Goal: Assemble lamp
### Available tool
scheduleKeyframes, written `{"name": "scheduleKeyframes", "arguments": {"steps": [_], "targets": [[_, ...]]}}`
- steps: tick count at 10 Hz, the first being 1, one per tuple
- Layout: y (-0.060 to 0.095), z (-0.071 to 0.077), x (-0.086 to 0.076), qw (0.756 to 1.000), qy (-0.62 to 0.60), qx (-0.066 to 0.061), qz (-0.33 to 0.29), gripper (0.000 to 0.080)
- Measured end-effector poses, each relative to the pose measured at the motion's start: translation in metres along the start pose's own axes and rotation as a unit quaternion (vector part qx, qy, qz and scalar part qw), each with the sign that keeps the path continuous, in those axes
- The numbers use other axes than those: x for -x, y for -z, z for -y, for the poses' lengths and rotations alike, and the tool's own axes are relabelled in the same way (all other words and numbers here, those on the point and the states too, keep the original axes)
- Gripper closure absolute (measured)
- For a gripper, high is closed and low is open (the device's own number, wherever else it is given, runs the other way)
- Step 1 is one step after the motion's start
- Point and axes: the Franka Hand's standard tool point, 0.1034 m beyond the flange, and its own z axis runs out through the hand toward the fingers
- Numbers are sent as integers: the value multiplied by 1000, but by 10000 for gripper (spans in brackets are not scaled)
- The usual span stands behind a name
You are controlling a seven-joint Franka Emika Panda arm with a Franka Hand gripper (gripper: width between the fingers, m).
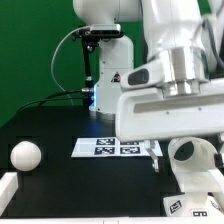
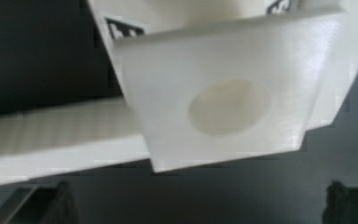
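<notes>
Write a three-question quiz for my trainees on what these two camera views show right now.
1. True or false: the bulb lies on the marker board.
2. In the wrist view, which part has the round socket? A) cone shade B) square base C) bulb
3. Fill in: in the exterior view, the bulb lies toward the view's ____ side.
Key: 1 false; 2 B; 3 left.

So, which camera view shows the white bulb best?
The exterior view. The bulb lies there in full, uncovered, on the dark table at that view's left. The wrist view shows nothing of it; the square base with its round hollow fills most of that picture.
</notes>
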Motion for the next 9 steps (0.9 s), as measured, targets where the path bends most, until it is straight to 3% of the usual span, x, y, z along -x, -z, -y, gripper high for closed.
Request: {"name": "scheduleKeyframes", "arguments": {"steps": [1, 3, 6, 7, 9], "targets": [[3, -4, -8, 1000, -3, 1, -1, 100], [3, -5, -5, 999, 2, 8, -37, 100], [2, -5, -2, 1000, 1, 8, -30, 100], [2, -13, -1, 999, 11, 11, -29, 100], [16, -45, 3, 1000, 12, 19, -14, 100]]}}
